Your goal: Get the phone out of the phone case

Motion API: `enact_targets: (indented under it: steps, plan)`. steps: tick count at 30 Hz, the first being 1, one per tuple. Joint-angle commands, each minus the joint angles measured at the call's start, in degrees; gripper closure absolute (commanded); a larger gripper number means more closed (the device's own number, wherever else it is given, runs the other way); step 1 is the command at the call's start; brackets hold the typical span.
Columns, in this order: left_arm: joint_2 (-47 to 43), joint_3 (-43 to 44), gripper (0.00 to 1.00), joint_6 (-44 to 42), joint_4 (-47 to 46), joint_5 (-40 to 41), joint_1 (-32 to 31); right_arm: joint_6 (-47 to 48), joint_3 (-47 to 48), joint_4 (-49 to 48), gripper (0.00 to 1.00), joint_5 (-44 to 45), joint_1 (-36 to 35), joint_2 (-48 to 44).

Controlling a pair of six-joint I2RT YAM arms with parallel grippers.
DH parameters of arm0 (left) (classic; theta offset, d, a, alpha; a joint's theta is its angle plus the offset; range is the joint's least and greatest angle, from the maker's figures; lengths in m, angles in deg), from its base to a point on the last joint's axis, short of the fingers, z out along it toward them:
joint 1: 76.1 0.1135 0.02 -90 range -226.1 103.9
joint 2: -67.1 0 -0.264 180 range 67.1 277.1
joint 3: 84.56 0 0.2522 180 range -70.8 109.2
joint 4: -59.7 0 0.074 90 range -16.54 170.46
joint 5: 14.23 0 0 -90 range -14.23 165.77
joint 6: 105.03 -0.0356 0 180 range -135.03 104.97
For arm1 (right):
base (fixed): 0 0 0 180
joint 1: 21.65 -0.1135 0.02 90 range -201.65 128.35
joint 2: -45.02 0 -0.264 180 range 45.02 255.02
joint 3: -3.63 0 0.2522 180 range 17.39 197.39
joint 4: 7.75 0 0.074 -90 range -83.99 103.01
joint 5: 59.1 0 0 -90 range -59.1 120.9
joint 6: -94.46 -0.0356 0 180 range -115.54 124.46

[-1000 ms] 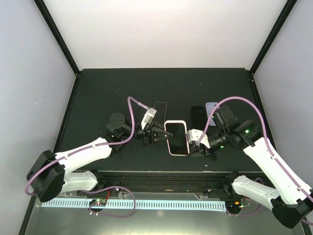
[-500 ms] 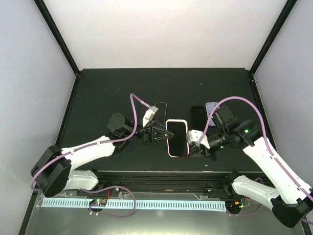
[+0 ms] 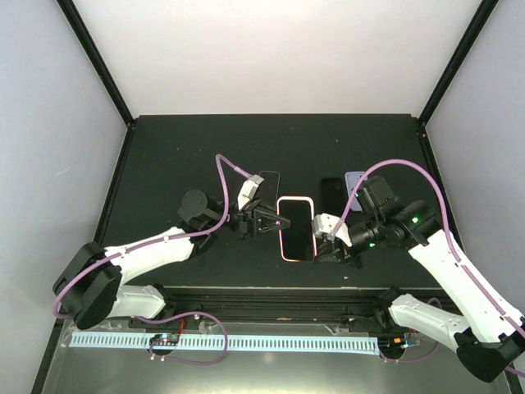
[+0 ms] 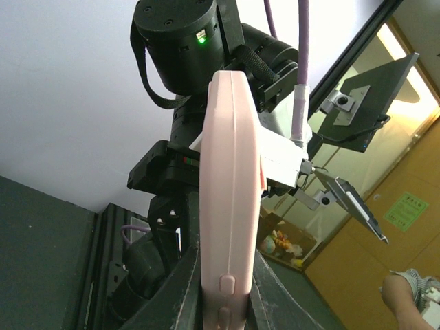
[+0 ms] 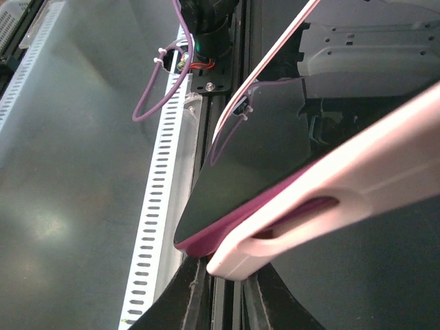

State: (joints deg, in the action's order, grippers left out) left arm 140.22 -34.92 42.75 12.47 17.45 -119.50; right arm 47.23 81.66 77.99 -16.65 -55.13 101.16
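A phone (image 3: 296, 228) with a dark screen sits in a pink case (image 3: 281, 231), held above the black table between both grippers. My left gripper (image 3: 275, 222) is shut on the case's left long edge; in the left wrist view the pink case edge (image 4: 230, 179) stands upright between the fingers of that gripper (image 4: 227, 302). My right gripper (image 3: 321, 238) is shut on the case's near right corner. In the right wrist view this gripper (image 5: 223, 275) pinches the pink case corner (image 5: 357, 185). There the phone's dark screen (image 5: 275, 151), with its magenta edge, has lifted out of the case.
Three other phones lie flat on the table: a black one (image 3: 268, 180) behind the left gripper, a black one (image 3: 330, 193) and a pale blue one (image 3: 354, 180) behind the right gripper. A slotted white rail (image 3: 246, 341) runs along the near edge.
The phone in its case has shifted slightly away from the arm bases, and the left arm has reached a little further in. Both grippers keep their hold.
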Motion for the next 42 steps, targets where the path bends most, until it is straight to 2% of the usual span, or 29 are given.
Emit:
enact_targets:
  steps: [1, 8, 12, 17, 22, 24, 29, 35, 42]
  plan:
    - [-2.8, 2.1, 0.98, 4.1, -9.1, -5.0, -2.1, -5.9, 1.2, -11.7, 0.99, 4.9, 2.3, 1.4]
    - [-3.1, 1.3, 0.98, 3.8, -9.3, -4.5, -2.0, -11.8, -1.2, -18.2, 0.97, 1.9, 6.9, 3.2]
    - [-3.2, 0.6, 0.98, 4.7, -11.2, -4.5, -2.1, -14.4, -1.8, -20.4, 0.89, -0.9, 9.3, 4.2]
    - [-3.0, 0.2, 0.99, 4.5, -11.0, -4.5, -2.1, -16.2, -1.9, -21.5, 0.85, -4.3, 11.6, 5.3]
    - [-2.4, 0.0, 0.98, 4.4, -11.0, -4.2, -2.0, -19.5, -2.0, -24.3, 0.78, -3.7, 12.5, 4.5]
    - [-1.9, 0.0, 0.98, 4.0, -10.1, -3.7, -2.1, -21.5, -1.9, -25.5, 0.72, -4.0, 12.6, 4.0]
    - [-0.4, -0.1, 0.98, 1.5, -6.6, -2.7, -2.2, -23.5, 0.5, -25.0, 0.61, -8.4, 12.7, 4.2]
    - [2.4, -0.1, 0.98, 0.7, -6.6, -2.8, -2.8, -28.3, 1.3, -28.2, 0.58, -10.0, 12.7, 3.3]
    - [4.4, -1.2, 0.98, -1.4, -4.3, -2.5, -3.1, -32.1, 2.6, -30.6, 0.49, -13.6, 12.8, 3.6]
